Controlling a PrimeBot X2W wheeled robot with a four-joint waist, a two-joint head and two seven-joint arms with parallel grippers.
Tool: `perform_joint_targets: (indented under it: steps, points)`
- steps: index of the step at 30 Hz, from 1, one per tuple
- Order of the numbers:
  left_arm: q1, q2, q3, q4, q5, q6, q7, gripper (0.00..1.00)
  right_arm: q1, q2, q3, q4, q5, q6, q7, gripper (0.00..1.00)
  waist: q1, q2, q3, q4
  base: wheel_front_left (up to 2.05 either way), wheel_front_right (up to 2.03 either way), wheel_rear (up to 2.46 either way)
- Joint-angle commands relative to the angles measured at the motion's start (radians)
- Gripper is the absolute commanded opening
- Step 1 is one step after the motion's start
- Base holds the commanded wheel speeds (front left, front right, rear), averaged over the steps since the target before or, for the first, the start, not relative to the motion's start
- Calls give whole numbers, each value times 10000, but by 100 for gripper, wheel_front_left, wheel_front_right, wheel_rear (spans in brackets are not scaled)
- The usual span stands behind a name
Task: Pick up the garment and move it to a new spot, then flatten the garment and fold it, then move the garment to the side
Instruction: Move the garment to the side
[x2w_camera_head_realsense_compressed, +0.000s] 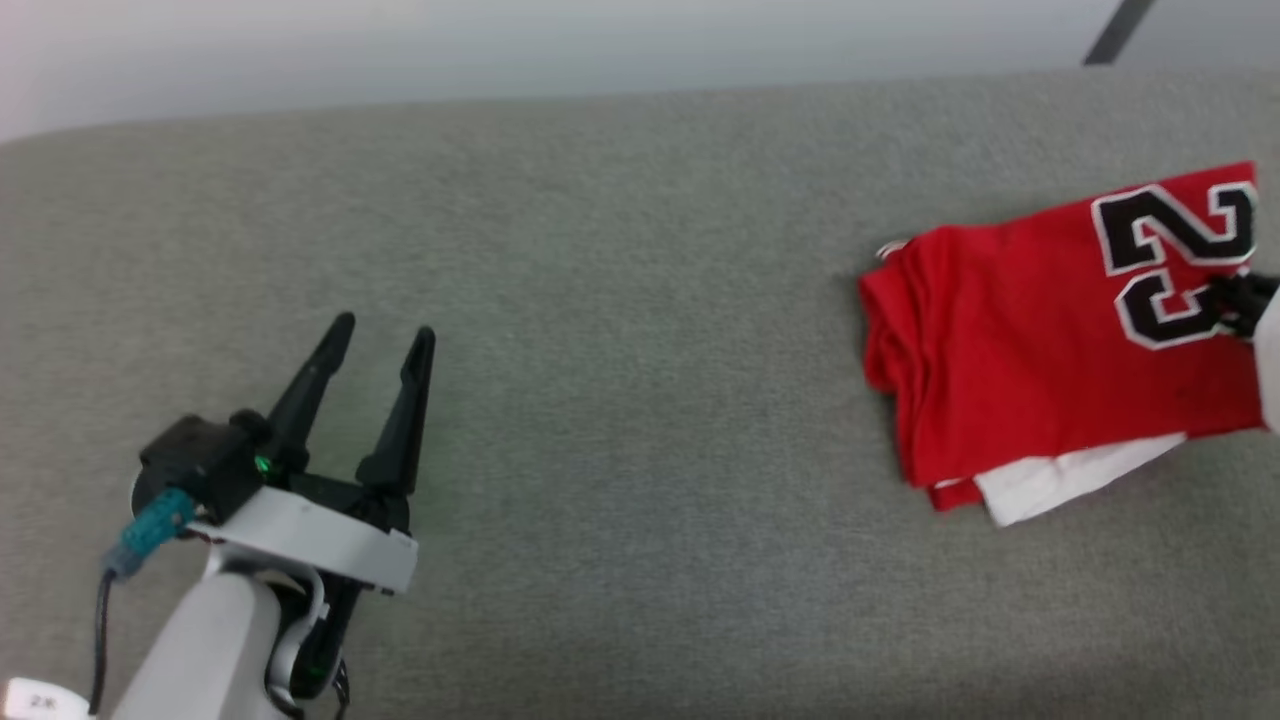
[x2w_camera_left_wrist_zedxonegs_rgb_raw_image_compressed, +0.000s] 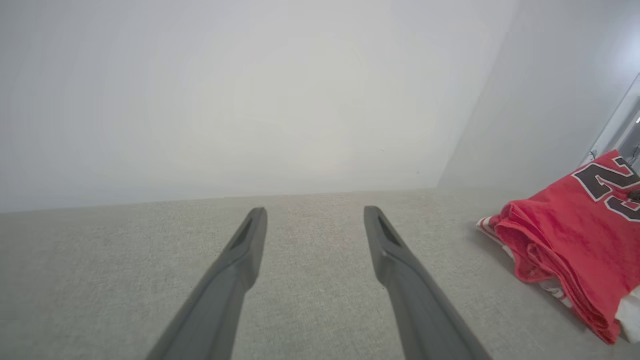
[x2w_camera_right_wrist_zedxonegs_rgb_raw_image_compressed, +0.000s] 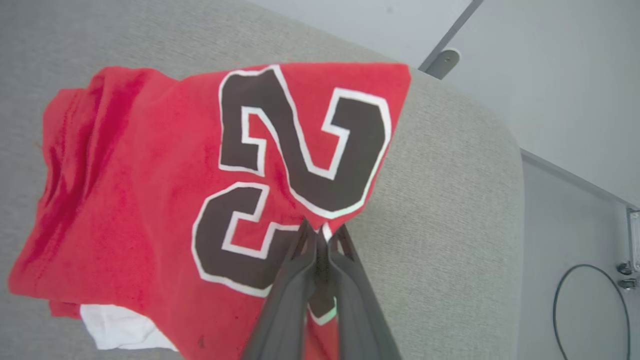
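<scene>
Red garment (x2w_camera_head_realsense_compressed: 1000, 340) with white-outlined black "23", on grey surface (x2w_camera_head_realsense_compressed: 600, 300).

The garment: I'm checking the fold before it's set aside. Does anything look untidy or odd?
The garment is folded unevenly: a white sleeve pokes out under the red layers at its near edge, and its left edge is bunched. The right end effector is shut on it.
</scene>
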Motion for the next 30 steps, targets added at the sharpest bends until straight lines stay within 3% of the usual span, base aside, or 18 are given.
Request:
perform_joint_targets:
  steps: [1,15,30]
  points:
    - [-227,63,-34,-35,32,-36,-32,100,-277,-164,121,83,-18,0,-216,0,0,0,628,-588,0,0,0]
    - [-1101,668,-442,-268,116,-36,-32,100,-1959,-1027,1130,1943,-675,-5,-2601,0,0,0,1841,-1498,0,0,0]
    - [-1600,951,-900,-208,-61,-36,-32,100,-2817,-639,1100,4939,-1693,-5,-3908,0,0,0,2444,-1458,0,0,0]
